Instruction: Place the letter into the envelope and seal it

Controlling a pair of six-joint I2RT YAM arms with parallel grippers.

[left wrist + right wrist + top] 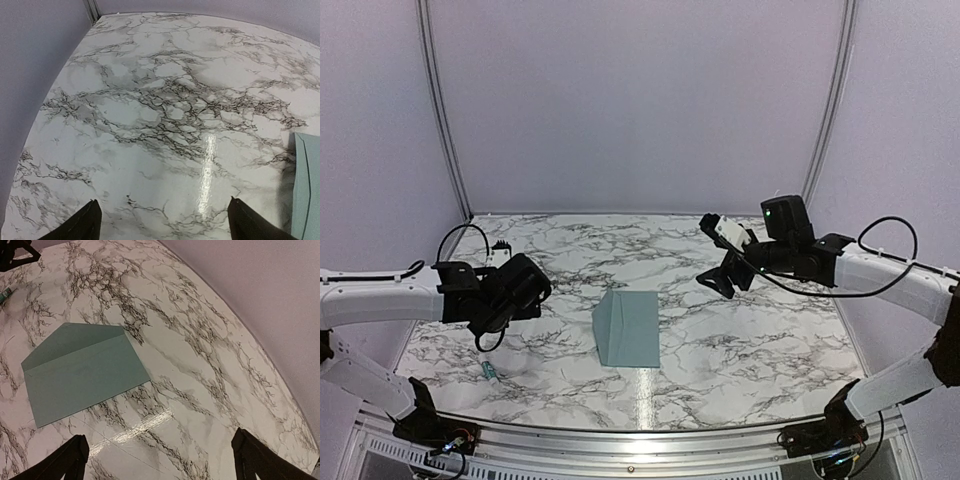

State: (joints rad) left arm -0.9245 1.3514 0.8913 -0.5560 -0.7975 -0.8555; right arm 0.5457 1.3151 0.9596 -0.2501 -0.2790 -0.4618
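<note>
Foreground: small teal item (490, 374) on marble table (750, 340), too small to identify
Middle: envelope (627, 328) flat at table centre, between both arms, flap spread out; contents hidden
Left gripper (163, 200): released, wide apart, empty, above marble, fingers partly cut off
Right gripper (160, 433): released, empty, hovering right of envelope

No readable text anywhere that I can spot. The envelope (85, 372), ahead and left of the right fingers (67, 462), shows plain blue-grey paper; the small greenish stick (490, 373) is too tiny to read.
</note>
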